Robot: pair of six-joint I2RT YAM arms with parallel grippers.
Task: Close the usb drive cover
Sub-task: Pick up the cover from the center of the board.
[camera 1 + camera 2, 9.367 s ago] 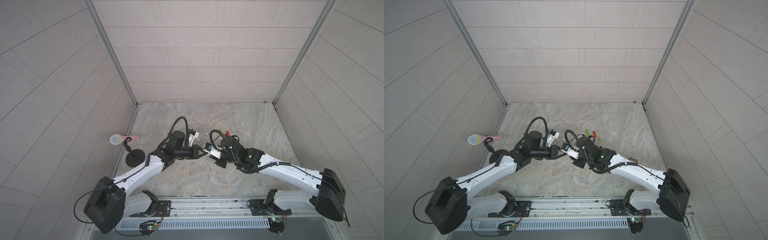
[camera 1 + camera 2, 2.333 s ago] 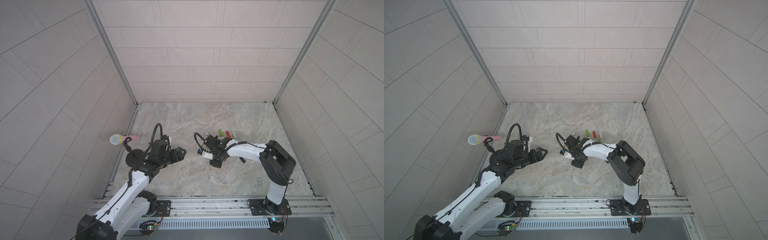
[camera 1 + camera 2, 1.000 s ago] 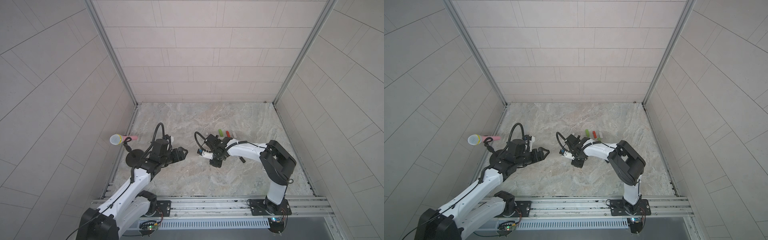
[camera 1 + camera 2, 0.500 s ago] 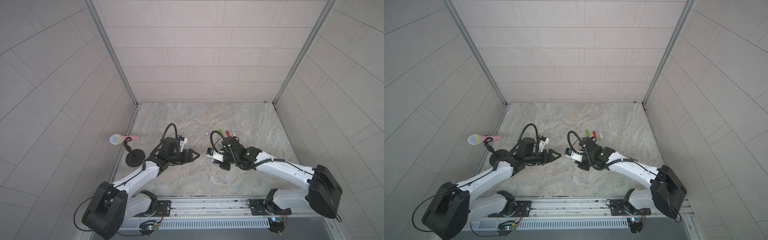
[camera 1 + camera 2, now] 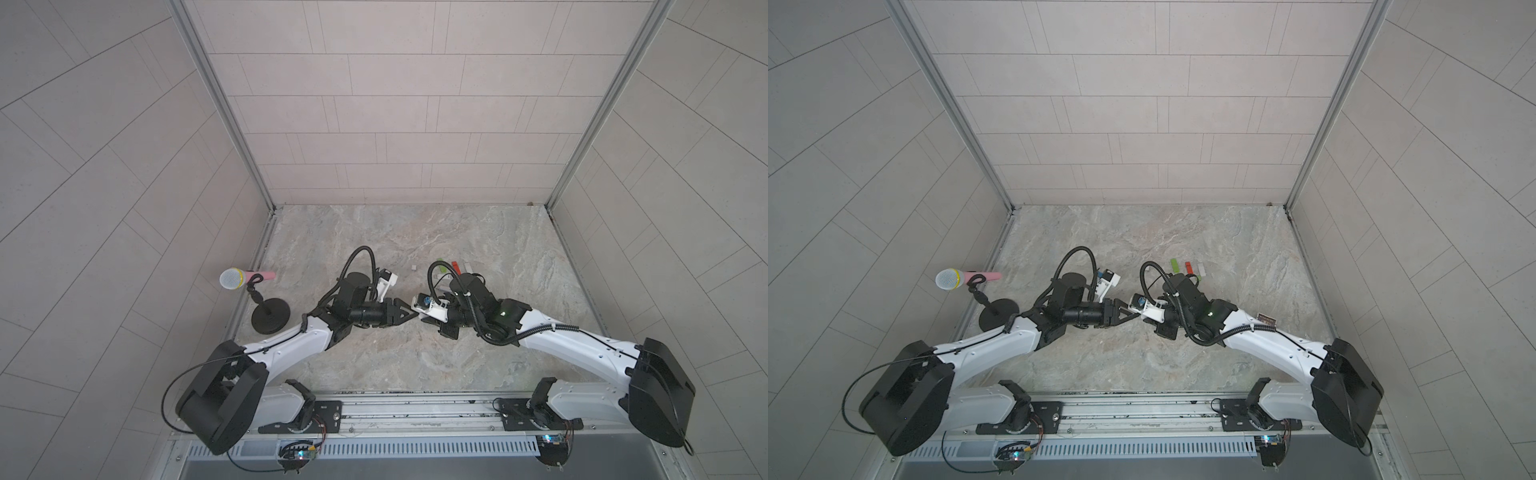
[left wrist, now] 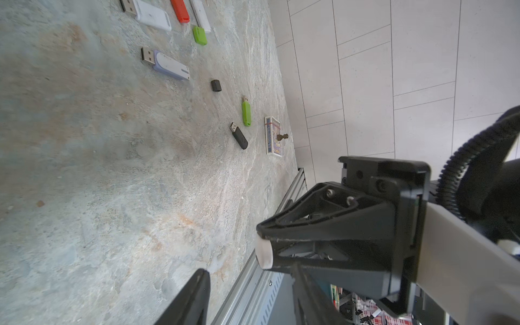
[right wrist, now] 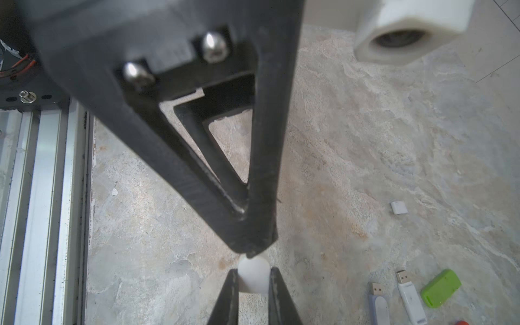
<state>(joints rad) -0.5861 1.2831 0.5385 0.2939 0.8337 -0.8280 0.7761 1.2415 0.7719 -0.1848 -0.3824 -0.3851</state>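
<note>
A white usb drive point(image 7: 251, 281) is held above the table in the middle, and my right gripper point(image 7: 253, 270) is shut on it. Only its rounded end point(image 6: 264, 253) shows past the black fingers point(image 6: 323, 222). Whether its cover is on I cannot tell. My left gripper point(image 6: 249, 270) faces it tip to tip, open with a moderate gap. Neither left finger point(image 7: 253, 247) touches the drive's end. In both top views the two grippers meet, left point(image 5: 409, 318) point(image 5: 1133, 318) against right point(image 5: 422, 319) point(image 5: 1144, 320).
Several loose drives and caps lie behind the right arm: a lavender drive point(image 6: 168, 65), a green drive point(image 6: 246, 112), a black drive point(image 6: 239, 137), a black cap point(image 6: 216, 85), a white cap point(image 7: 399, 207). A card box point(image 6: 272, 136) lies at the right. A microphone on a stand point(image 5: 232, 279) stands at the left edge.
Both arms have moved closer together in the middle, the right carrying the white drive. The left gripper's jaws have narrowed.
</note>
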